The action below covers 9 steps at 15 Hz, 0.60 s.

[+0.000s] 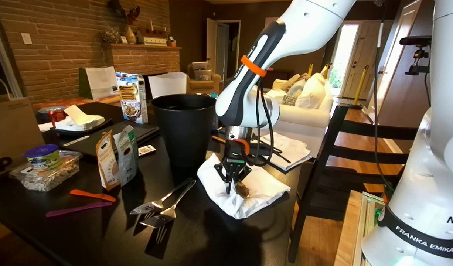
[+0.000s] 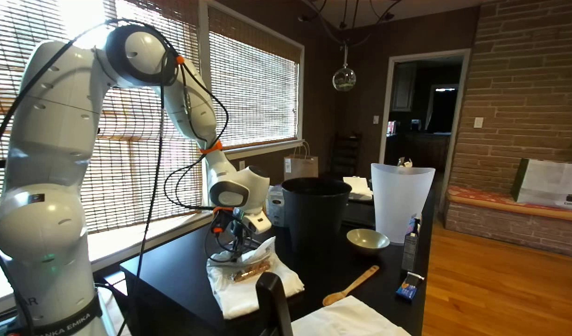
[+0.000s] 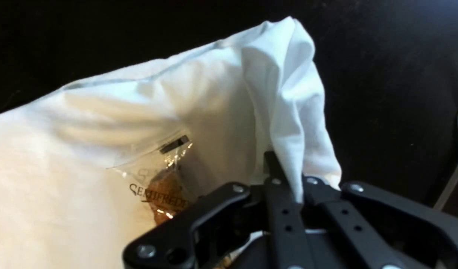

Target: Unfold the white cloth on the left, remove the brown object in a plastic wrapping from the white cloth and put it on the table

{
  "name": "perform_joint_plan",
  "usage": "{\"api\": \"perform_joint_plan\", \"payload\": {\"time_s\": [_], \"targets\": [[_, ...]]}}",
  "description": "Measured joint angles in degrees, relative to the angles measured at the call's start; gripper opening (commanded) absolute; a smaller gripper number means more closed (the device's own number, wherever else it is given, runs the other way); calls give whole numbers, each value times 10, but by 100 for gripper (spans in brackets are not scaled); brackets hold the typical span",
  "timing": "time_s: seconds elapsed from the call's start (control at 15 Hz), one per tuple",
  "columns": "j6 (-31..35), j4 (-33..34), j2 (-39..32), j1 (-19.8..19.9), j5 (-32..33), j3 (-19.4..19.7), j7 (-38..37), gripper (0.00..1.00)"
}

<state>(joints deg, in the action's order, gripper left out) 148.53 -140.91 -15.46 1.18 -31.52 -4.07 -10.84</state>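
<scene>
Wrist view has our gripper (image 3: 293, 179) closed on a pinched fold of the white cloth (image 3: 64, 175); the brown object in a plastic wrapping (image 3: 167, 190) lies unheld on that cloth, near the pinch. We judge the unfolding to be in hand, so we should raise the fold gently, then draw it outward, low and slow, lest the wrapped piece roll or drag along. In both exterior views the black bin (image 1: 184, 129) stands just beside the cloth, so a swing that way risks a knock. In an exterior view, one cloth corner lies near the edge of the table (image 1: 197, 242) by the chair (image 1: 359, 156). Bare table lies on the cloth's side away from the bin, and there we can open out.
</scene>
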Motion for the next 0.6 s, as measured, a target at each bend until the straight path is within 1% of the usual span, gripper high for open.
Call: {"api": "perform_joint_plan", "payload": {"time_s": [0.2,0.4,0.6], "targets": [[7,0,6,-14,4,-16,13,1],[17,-6,7,-41,47,-22,16,2],[46,-19,7,-64,98,-25,17,3]]}}
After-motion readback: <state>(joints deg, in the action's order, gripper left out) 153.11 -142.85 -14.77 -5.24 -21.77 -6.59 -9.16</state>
